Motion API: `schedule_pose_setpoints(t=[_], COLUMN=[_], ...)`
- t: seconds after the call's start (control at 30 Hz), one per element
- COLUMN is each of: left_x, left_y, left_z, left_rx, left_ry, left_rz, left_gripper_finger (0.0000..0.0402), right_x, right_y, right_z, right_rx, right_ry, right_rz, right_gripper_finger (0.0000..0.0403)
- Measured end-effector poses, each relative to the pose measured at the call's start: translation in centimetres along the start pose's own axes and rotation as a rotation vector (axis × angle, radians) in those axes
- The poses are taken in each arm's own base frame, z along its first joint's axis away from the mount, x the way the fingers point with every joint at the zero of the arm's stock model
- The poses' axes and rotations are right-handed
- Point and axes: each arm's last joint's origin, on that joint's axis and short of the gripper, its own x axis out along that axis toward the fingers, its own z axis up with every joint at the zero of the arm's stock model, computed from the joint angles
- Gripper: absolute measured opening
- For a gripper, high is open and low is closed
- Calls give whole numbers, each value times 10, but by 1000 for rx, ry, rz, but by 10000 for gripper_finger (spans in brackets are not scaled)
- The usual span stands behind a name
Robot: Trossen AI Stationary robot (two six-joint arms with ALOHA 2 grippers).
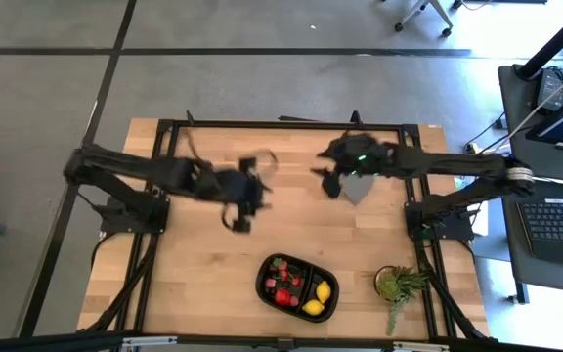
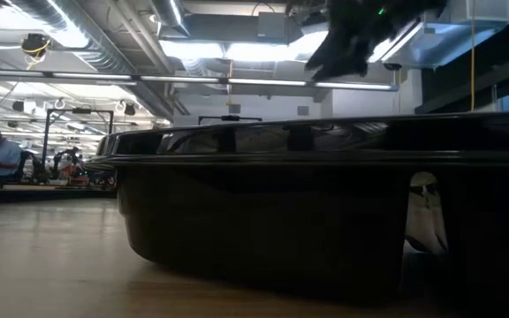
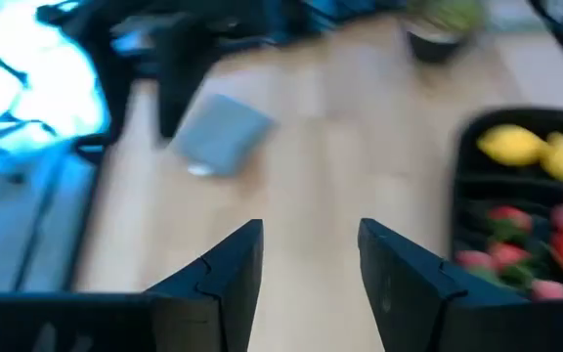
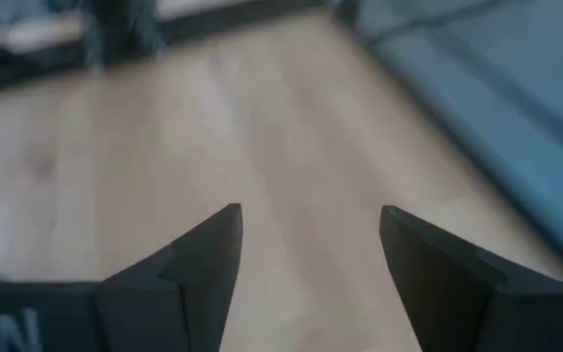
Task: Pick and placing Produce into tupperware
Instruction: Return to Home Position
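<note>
Your two yellow lemons (image 1: 323, 291) and soft red strawberries (image 1: 283, 295) lie inside the black shallow compartmented plastic tray (image 1: 263, 277). The left gripper (image 3: 311, 264) and right gripper (image 4: 311, 256) hover well apart from that tray, fingers spread and empty. The tray looks light, stiff and likely to slide, so take it by the rim.

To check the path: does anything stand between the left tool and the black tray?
Nothing visible does. Bare table lies between the left tool and the black tray; the grey block and potted plant sit aside.
</note>
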Motion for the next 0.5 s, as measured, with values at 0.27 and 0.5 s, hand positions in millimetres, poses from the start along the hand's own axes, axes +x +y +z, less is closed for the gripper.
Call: schedule_pose_setpoints(t=[0.27,0.5], left_x=[-68,-90], left_y=[49,38], left_z=[-48,-125], left_rx=[-109,-175], left_ry=[-192,-313], left_rz=[153,173], left_gripper_finger=[172,167], right_x=[-101,-125], right_y=[-14,-24], right_z=[18,-16], right_rx=[-76,-75], right_ry=[-277,-335], right_rz=[-32,-163], right_gripper_finger=[243,243])
